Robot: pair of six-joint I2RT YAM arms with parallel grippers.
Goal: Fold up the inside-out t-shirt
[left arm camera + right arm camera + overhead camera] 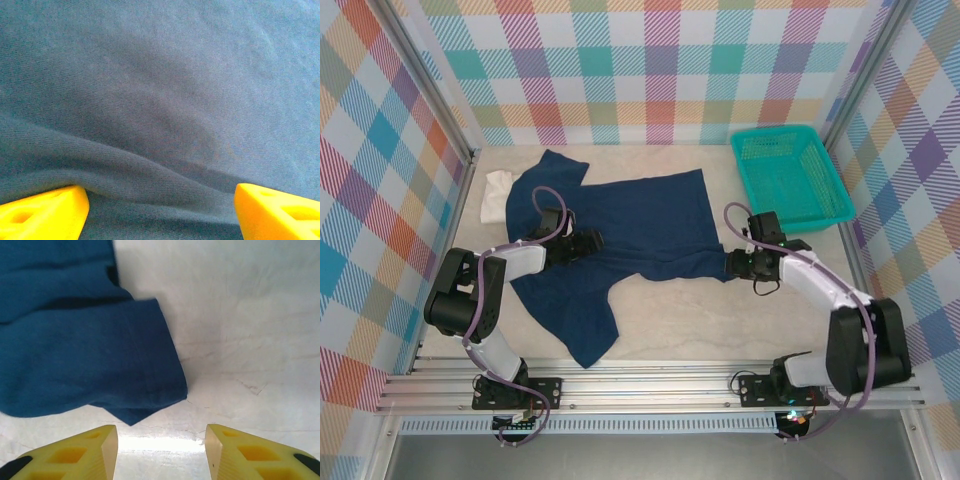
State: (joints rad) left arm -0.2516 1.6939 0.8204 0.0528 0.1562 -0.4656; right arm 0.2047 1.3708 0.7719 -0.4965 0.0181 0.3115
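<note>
Two robot arms reach over a pale table [720, 320] walled in bright plaid; one dark navy inside-out t-shirt [640, 225] lies across the middle of it, its body spread flat and one part trailing toward the near edge; one white cloth [497, 197] shows at the shirt's far left edge; one teal mesh basket [785, 175] sits at the back right, apart from the shirt; the left end effector [160, 212] is low over the shirt's left half, its two yellow fingers [45, 210] spread wide with a ridge of cloth running between them, not pinched; the right end effector [161, 447] sits at the shirt's right edge, its two yellow fingers [250, 455] parted over bare table, gripping nothing, one navy corner lying just beyond them.
</note>
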